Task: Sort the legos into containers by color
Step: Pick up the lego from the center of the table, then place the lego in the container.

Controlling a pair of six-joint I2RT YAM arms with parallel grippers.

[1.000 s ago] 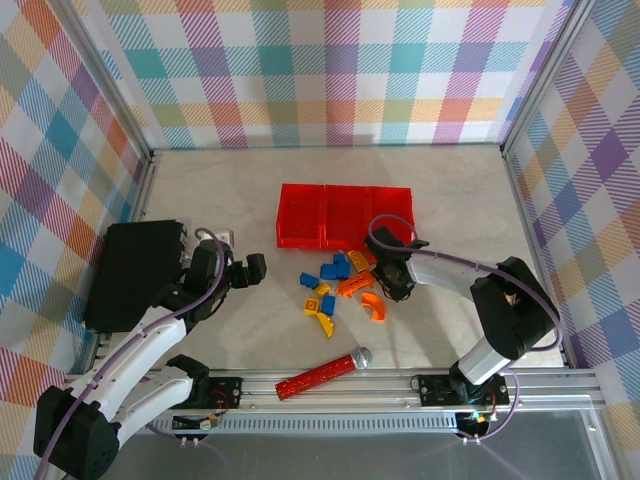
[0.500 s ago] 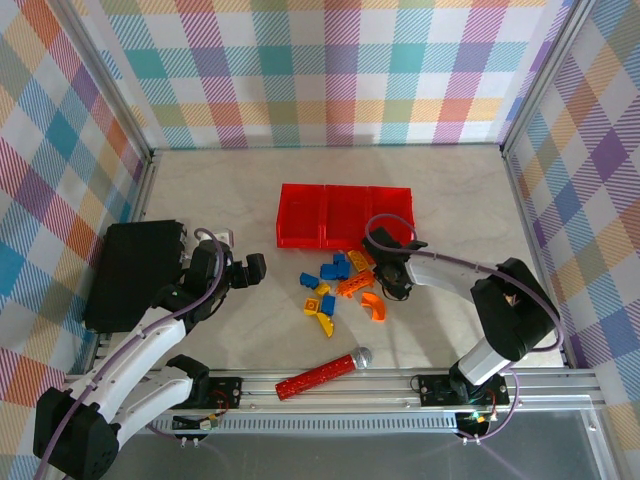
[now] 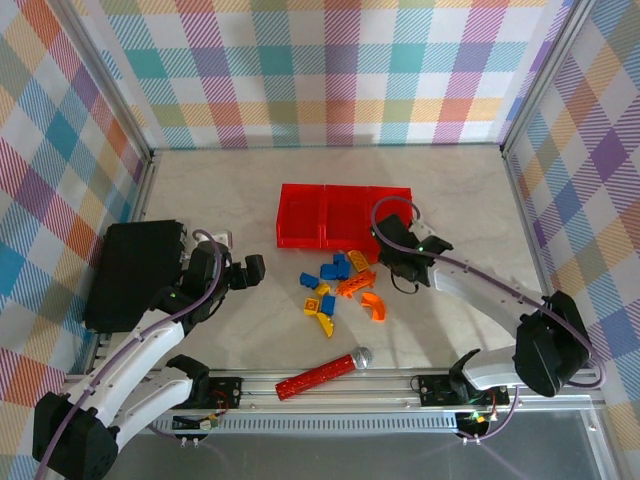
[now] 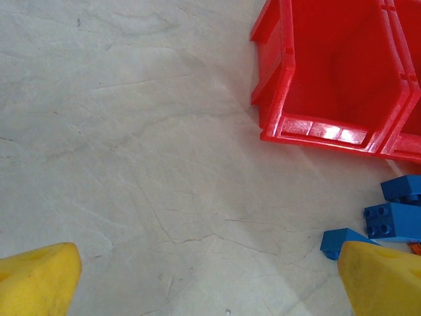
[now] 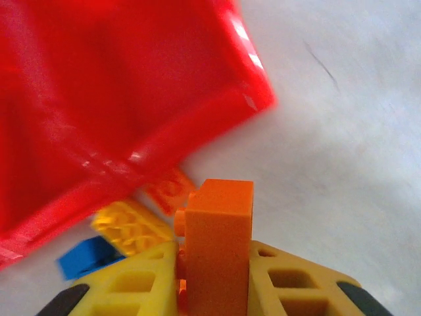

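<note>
One boxy orange lego [image 5: 219,224] stands, seemingly upright, in right claw [image 5: 214,280].

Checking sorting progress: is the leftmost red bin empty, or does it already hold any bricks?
Empty. The left wrist view looks into the leftmost red bin and shows bare red walls and floor with nothing inside.

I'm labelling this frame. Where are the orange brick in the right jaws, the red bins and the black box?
orange brick [image 5: 219,227]: right wrist view, on its flat front face.
red bins [image 3: 300,215]: top external view, bare floor of the leftmost bin.
black box [image 3: 130,272]: top external view, middle of its top.
</note>
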